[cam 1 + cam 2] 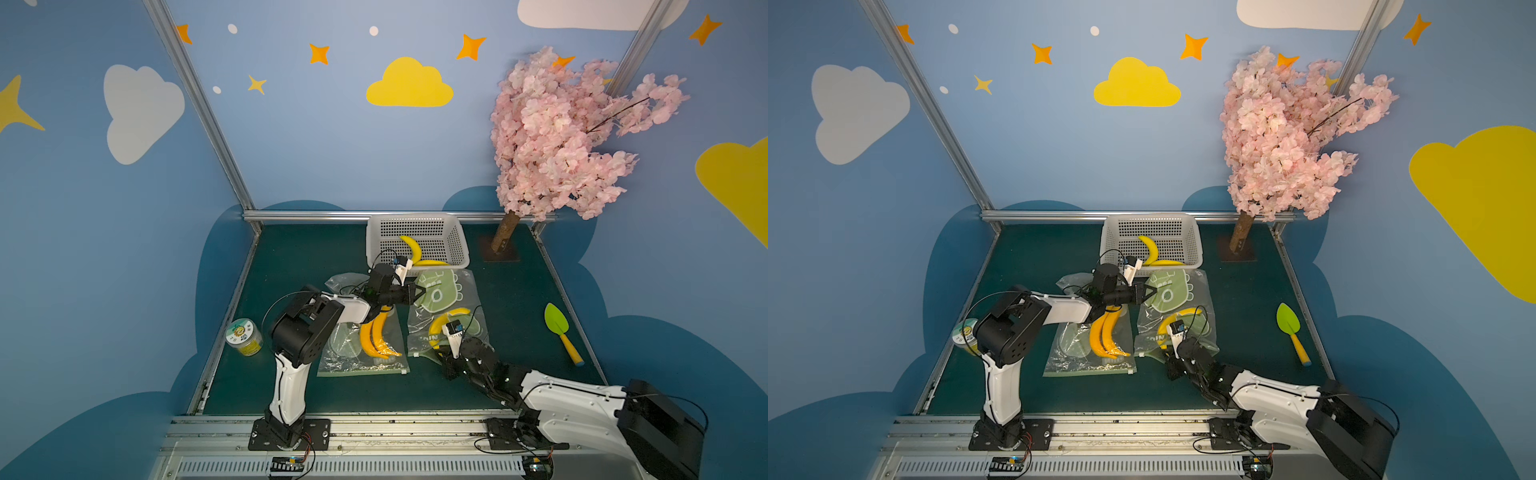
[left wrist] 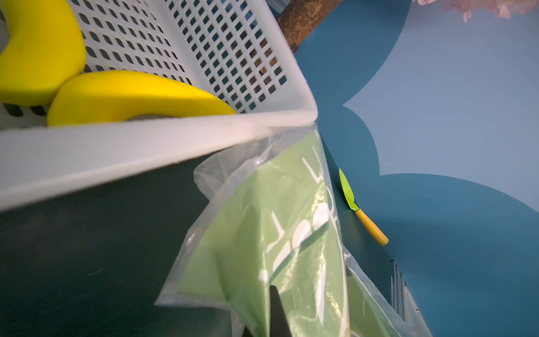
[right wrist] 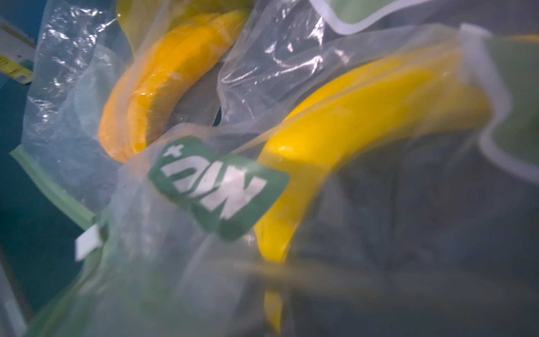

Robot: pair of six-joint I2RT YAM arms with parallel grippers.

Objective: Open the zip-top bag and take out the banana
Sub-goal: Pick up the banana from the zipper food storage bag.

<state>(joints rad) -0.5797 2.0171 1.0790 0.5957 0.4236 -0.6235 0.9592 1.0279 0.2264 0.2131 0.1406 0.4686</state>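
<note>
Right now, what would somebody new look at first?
The big pink blossom tree in the far right corner jumps out first. Then the yellow bananas in the white basket at the back. Mid-table, the left gripper pinches a zip-top bag and the right gripper grips the end of the banana inside.

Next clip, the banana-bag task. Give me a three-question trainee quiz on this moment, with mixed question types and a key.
1. How many bananas lie in the white basket?
2. True or false: the green trowel lies inside a zip-top bag.
3. The left gripper has its jaws closed on: A) the dinosaur-print bag; B) the bag holding two bananas; C) the basket rim.

Key
1. Two.
2. False: it lies bare on the mat, apart from the bags.
3. A.
</note>
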